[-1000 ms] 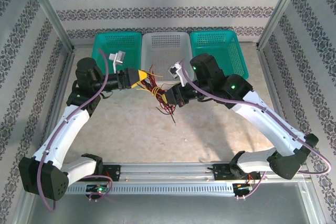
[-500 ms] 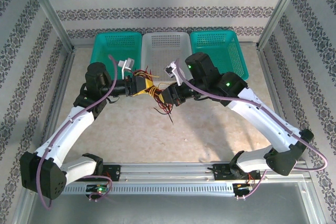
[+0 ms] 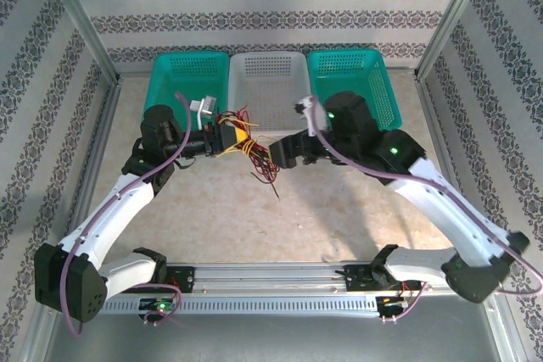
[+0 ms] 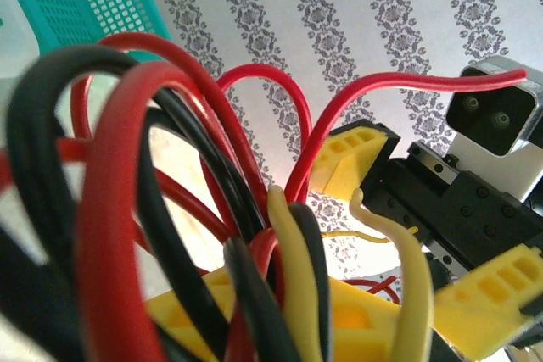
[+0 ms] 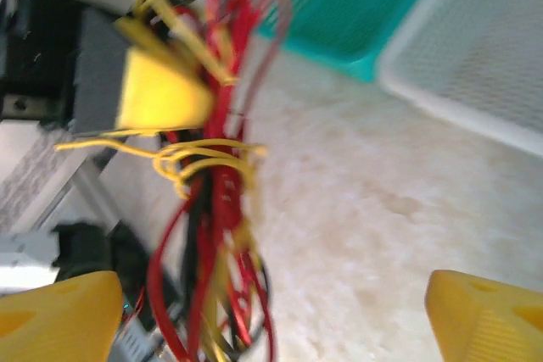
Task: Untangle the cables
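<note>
Grey-and-white patterned wallpaper closes in a pale, stone-look tabletop (image 3: pixel 322 201). Over its far middle hang the cables (image 3: pixel 254 157), a bunch of thin red, black and yellow wires looped through one another. In the right wrist view (image 5: pixel 216 201), yellow strands wrap round the red ones about halfway down the bunch. The loose ends trail down towards the tabletop, and I cannot tell whether they touch it.

I judge these wires very light and limp, with a little spring in the loops and smooth, slippery coats. A hard tug would likely tighten the knot, not free it. I would take hold of one colour just below the yellow wrap, or at a free end, and draw it out gently.

My left pincer (image 3: pixel 225 135) is closed on the upper end of the bunch and carries it. In its wrist view the wires (image 4: pixel 170 125) crowd the lens above its yellow fingers (image 4: pixel 365 320).

My right pincer (image 3: pixel 284 152) stands wide apart, holding nothing, just beside the bunch. Its wrist view (image 5: pixel 271 320) has the wires hanging ahead of it.

Beyond both, against the far wall, sit three baskets: teal (image 3: pixel 174 69), white (image 3: pixel 267 74), teal (image 3: pixel 356 65).
</note>
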{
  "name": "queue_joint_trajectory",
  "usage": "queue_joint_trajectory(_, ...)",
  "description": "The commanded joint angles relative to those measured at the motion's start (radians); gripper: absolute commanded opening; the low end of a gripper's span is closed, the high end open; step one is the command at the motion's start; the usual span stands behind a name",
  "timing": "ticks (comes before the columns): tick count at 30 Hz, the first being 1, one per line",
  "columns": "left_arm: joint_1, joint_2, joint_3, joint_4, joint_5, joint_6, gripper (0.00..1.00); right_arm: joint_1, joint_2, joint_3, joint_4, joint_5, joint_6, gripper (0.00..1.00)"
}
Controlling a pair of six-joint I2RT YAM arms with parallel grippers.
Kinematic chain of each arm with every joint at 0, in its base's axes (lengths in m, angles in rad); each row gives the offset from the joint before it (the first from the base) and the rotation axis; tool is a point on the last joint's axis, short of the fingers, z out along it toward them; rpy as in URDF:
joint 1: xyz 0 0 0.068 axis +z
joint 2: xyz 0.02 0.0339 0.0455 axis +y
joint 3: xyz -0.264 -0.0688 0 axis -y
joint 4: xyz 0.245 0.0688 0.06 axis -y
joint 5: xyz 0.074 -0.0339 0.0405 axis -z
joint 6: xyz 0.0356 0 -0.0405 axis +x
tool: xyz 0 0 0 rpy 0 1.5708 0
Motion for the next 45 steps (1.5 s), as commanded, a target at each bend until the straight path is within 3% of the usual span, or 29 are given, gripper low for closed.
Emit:
queue_joint_trajectory(1, -0.009, -0.009, 0.014, 0.064, -0.047, 0.045, 0.0, -0.007, -0.119, -0.066, 0.071, 0.191, 0.032, 0.98)
queue_joint_trajectory(6, -0.009, 0.025, 0.065, -0.07, -0.048, 0.125, 0.0, -0.063, -0.098, -0.051, 0.075, -0.015, 0.108, 0.86)
queue_joint_trajectory(10, -0.009, 0.055, 0.082, -0.095, -0.015, 0.136, 0.0, -0.077, 0.032, 0.041, 0.02, -0.1, 0.181, 0.63)
queue_joint_trajectory(13, -0.01, 0.05, 0.075, -0.079, -0.018, 0.125, 0.0, -0.085, 0.063, 0.057, 0.053, -0.154, 0.22, 0.61)
queue_joint_trajectory(17, -0.009, 0.054, 0.074, -0.073, -0.012, 0.119, 0.0, -0.073, 0.064, 0.047, 0.041, -0.16, 0.21, 0.59)
queue_joint_trajectory(25, -0.011, 0.048, 0.074, -0.073, 0.007, 0.125, 0.0, -0.051, 0.081, 0.006, 0.028, -0.156, 0.207, 0.34)
queue_joint_trajectory(36, -0.011, 0.048, 0.078, -0.092, 0.017, 0.128, 0.0, -0.051, 0.102, 0.02, 0.018, -0.154, 0.197, 0.24)
queue_joint_trajectory(41, -0.013, 0.047, 0.08, -0.117, 0.025, 0.141, 0.0, -0.056, 0.105, 0.033, 0.017, -0.146, 0.196, 0.0)
queue_joint_trajectory(45, -0.018, 0.041, 0.082, -0.116, 0.025, 0.138, 0.0, -0.057, 0.112, 0.057, 0.017, -0.153, 0.192, 0.0)
